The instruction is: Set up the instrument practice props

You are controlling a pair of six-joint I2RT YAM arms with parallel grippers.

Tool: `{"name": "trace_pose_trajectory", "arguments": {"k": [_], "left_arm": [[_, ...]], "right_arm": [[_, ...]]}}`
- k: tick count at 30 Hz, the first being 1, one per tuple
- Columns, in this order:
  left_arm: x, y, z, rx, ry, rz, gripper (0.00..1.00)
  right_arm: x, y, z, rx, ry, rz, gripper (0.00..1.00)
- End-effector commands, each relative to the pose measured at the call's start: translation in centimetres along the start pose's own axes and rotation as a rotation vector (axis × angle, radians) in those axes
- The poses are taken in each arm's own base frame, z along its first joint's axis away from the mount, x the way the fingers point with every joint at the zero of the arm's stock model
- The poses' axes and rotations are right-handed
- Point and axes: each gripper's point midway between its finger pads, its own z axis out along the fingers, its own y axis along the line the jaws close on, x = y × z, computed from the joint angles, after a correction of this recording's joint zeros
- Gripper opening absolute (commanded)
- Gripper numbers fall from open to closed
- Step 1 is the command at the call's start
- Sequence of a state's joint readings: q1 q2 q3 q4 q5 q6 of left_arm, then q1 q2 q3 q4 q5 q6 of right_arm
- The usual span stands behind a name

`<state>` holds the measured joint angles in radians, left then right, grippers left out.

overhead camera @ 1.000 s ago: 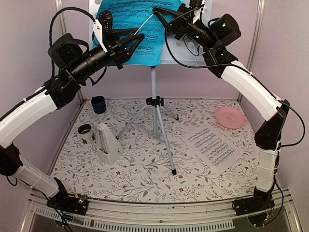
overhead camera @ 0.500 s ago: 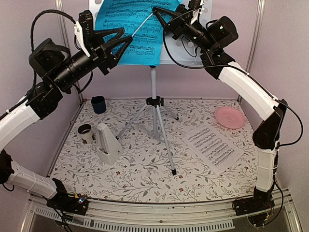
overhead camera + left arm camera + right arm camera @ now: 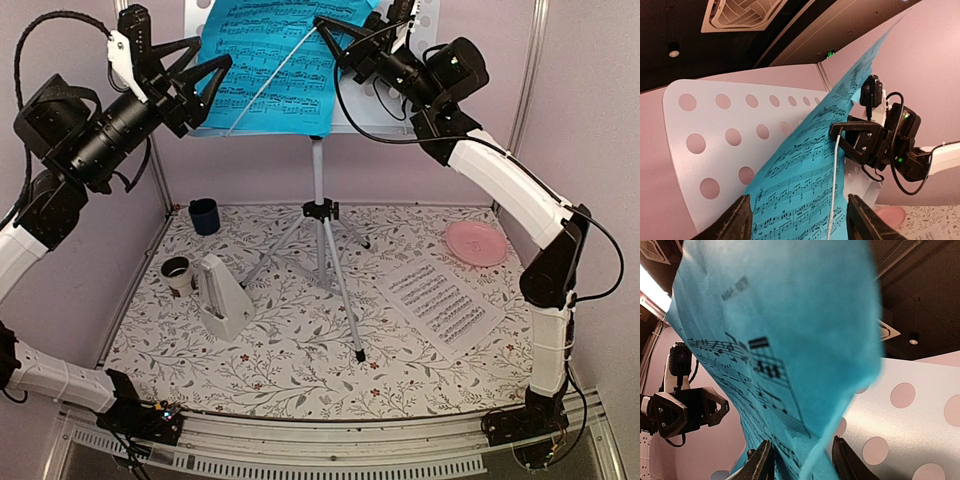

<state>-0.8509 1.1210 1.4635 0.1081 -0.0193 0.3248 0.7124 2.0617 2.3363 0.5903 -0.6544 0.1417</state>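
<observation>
Floral tabletop [image 3: 300, 370], well below the left gripper [image 3: 213, 52], holds the upright metronome [image 3: 222, 298] and the white sheet [image 3: 442, 303], probably next to go up. Blue sheet [image 3: 270, 70] already rests on the music stand [image 3: 318, 170]. The left gripper gapes empty beside it, and the right gripper [image 3: 328, 35] sits half-closed at its top corner, hold unclear.

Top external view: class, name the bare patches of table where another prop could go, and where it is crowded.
Bare: the near strip in front of the metronome and white sheet; also between the tripod legs and the pink plate. Crowded: the left side, where blue cup, small pot and metronome cluster.
</observation>
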Motion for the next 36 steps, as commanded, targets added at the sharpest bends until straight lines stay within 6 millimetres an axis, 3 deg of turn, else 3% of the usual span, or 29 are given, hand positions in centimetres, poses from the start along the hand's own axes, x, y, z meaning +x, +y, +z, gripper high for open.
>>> {"name": "trace_pose_trajectory", "arguments": {"k": [1, 5, 14, 21, 29, 36], "left_arm": [[-0.4, 1.6, 0.6, -0.080, 0.037, 0.088, 0.66], [-0.8, 2.1, 1.7, -0.094, 0.062, 0.144, 0.64], [-1.4, 2.4, 2.1, -0.096, 0.064, 0.235, 0.68], [-0.4, 1.3, 4.2, -0.037, 0.095, 0.251, 0.35], [-0.5, 1.8, 4.3, -0.072, 0.084, 0.233, 0.00], [-0.4, 2.8, 3.7, -0.129, 0.096, 0.240, 0.00]], "right_arm": [[0.0, 0.0, 0.2, 0.005, -0.024, -0.006, 0.41], [-0.2, 0.0, 0.2, 0.006, -0.028, -0.012, 0.41], [-0.2, 0.0, 0.3, 0.005, -0.024, -0.015, 0.41], [-0.2, -0.3, 0.4, 0.035, -0.028, -0.012, 0.40], [-1.5, -2.2, 0.4, 0.171, -0.047, -0.058, 0.43], [-2.1, -3.5, 0.1, 0.253, -0.052, -0.090, 0.55]]}}
